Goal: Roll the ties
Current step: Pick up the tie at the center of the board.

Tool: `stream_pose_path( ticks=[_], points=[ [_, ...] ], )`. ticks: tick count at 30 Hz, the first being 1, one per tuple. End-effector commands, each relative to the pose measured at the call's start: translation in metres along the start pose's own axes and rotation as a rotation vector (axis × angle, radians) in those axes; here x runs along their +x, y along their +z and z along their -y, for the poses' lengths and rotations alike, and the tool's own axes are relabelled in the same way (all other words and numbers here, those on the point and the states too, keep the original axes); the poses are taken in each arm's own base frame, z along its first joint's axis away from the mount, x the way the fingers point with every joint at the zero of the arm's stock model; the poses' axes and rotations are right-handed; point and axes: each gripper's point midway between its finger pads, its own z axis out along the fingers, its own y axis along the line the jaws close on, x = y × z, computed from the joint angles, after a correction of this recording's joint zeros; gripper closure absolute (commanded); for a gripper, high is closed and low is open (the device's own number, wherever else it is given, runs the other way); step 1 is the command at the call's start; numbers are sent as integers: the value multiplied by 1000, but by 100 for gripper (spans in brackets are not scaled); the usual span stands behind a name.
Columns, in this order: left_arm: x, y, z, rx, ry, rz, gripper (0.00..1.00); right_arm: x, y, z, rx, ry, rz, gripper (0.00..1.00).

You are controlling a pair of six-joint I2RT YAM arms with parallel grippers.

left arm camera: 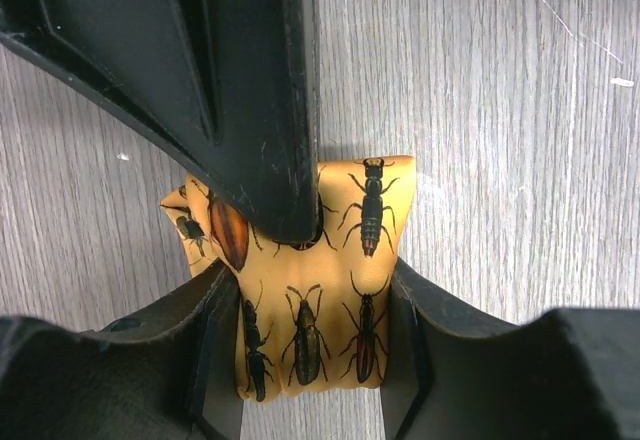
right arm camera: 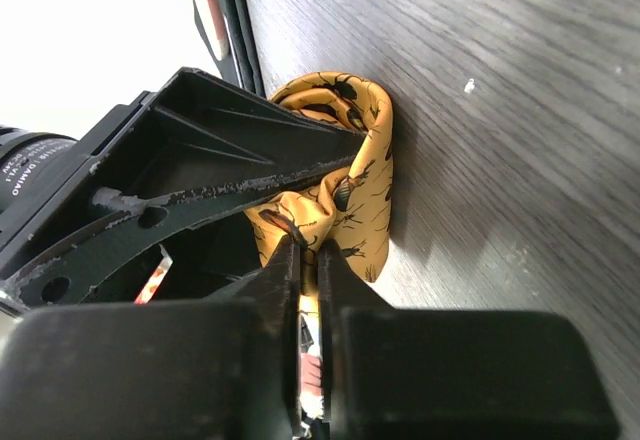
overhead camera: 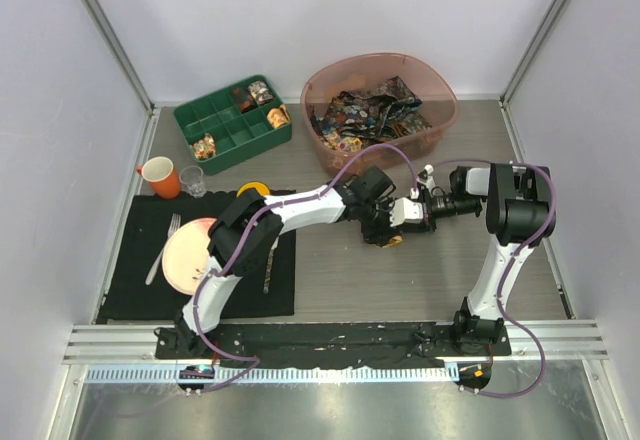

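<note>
Grey wood-grain bench (overhead camera: 420, 290) fills the floor of a white-walled cell, with both arms reaching inward to meet near its middle. At that meeting point the yellow tie (left arm camera: 335, 250), printed with dark beetles, lies on the bench as a short, loosely wound roll. The left gripper (left arm camera: 312, 310) has its jaws clamped on the roll, one against each side, with the cloth bulging slightly above them. The right gripper (right arm camera: 310, 260) comes in from the opposite side. Its jaws are all but together, and a thin strip of yellow cloth shows in the slit between them, so they are pinched on a fold of the same tie. In the left wrist view the right jaws press down into the top of the roll near its centre. The right wrist view shows the outer wrap curling round in several layers, its lower edge touching the bench. From above, only a small orange patch of the tie shows beneath the two wrists. Other dark ties (overhead camera: 370, 115) with busy prints lie heaped in a pinkish tub (overhead camera: 445, 120) at the far side, well apart from the grippers. A green tray (overhead camera: 222, 120) sits to the tub's left. At the left of the bench a black mat (overhead camera: 140, 290) carries a plate (overhead camera: 185, 260) and a fork (overhead camera: 163, 250), with an orange mug (overhead camera: 160, 177) and a glass (overhead camera: 194, 182) just beyond its far edge.
</note>
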Motion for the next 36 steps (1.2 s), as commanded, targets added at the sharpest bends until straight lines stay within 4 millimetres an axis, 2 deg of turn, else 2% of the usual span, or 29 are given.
stream_pose_path(
  ticks=[1,2,3,4,6,7,8,9,10,11,12,14,19,23,24,25,31,36],
  points=[
    [74,10,11,34,-109,-214,82,-1,-1,13,101,-104,6,99],
    [74,10,10,32,-112,-212,77,-1,-1,13,101,-104,4,99],
    [75,9,10,31,-118,-209,65,-1,-2,14,114,-104,3,99],
    [68,6,5,15,-118,-183,58,-2,-3,15,124,-106,5,99],
    [64,0,1,-2,-141,-152,44,-3,-5,15,146,-109,9,99],
    [55,-2,-4,-20,-134,-116,40,-2,-6,14,150,-110,11,99],
    [44,-10,-8,-38,-129,-80,25,-2,-6,12,151,-112,14,99],
    [44,-14,-10,-50,-133,-65,13,-1,-7,10,150,-112,17,99],
    [38,-17,-13,-65,-127,-38,11,0,-8,7,148,-115,22,99],
    [20,-27,-22,-105,-98,27,7,2,-8,5,146,-116,23,99],
    [23,-28,-20,-111,-101,33,1,2,-9,2,144,-117,25,99],
    [5,-39,-25,-146,-66,94,0,2,-9,-5,130,-127,29,99],
    [-3,-42,-25,-146,-44,116,0,5,-7,-10,132,-141,24,99],
    [-5,-31,-24,-116,-37,108,0,2,-6,-17,123,-127,38,99],
    [-13,-28,-22,-97,-21,119,0,1,-5,-19,122,-135,45,99],
    [-5,-20,-19,-76,-22,99,0,1,-4,-21,120,-128,48,99],
    [-13,-4,-4,4,-21,125,0,-7,1,-32,122,-125,83,99],
    [-4,3,4,36,-65,107,13,-11,-2,-39,133,-125,113,99]
  ],
)
